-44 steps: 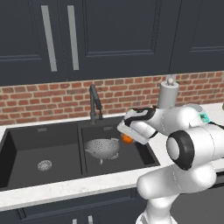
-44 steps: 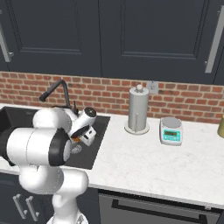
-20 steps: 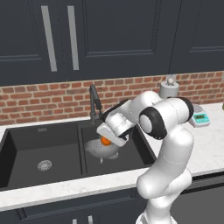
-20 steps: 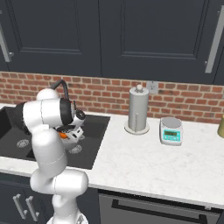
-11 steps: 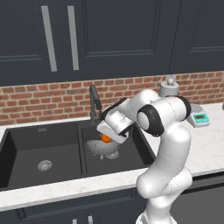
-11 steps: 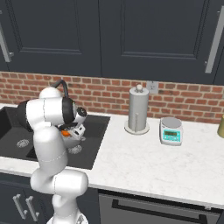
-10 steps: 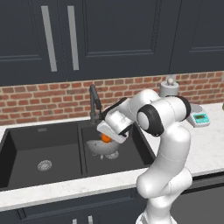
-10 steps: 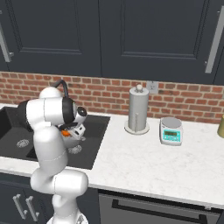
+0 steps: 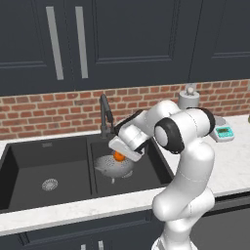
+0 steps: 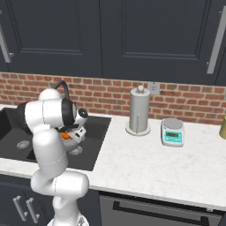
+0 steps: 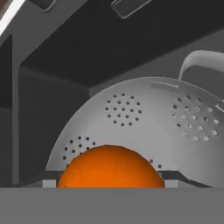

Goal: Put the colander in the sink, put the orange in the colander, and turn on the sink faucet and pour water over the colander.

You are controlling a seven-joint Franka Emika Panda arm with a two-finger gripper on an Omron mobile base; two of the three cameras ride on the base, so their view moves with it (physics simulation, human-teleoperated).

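Looking over the arm from the left base view, I have the dark cabinets (image 9: 122, 39) across the top, then the red brick backsplash (image 9: 49, 110) beneath them, and the pale marble worktop (image 10: 150, 163) running out toward 3 o'clock. Sunk into that worktop is the black double-basin sink (image 9: 29, 156), its left basin showing a round silver drain (image 9: 49, 184) at about 8 o'clock in the frame. My white arm (image 9: 188, 146) rises from 5 o'clock and bends over the right basin.

Behind the divider between the basins stands the slim dark sink faucet (image 9: 105, 114), its spout bent toward the right basin. Out on the worktop in the right base view I see a steel paper-towel holder (image 10: 139, 110) near the wall at 12 o'clock, and just at its 3 o'clock side a small kitchen scale (image 10: 172, 131).

The colander (image 9: 114, 166) sits in the right basin, near frame centre, directly under my claw (image 9: 118, 155). In the hand view its perforated grey wall (image 11: 175, 118) curves across the frame, one side handle (image 11: 199, 59) showing at 2 o'clock.

The orange (image 9: 118, 156) is between the claw's fingers, just above the colander bowl; in the hand view it fills the 6 o'clock edge (image 11: 109, 168). The claw is pinching the orange, jaws set wide around it.
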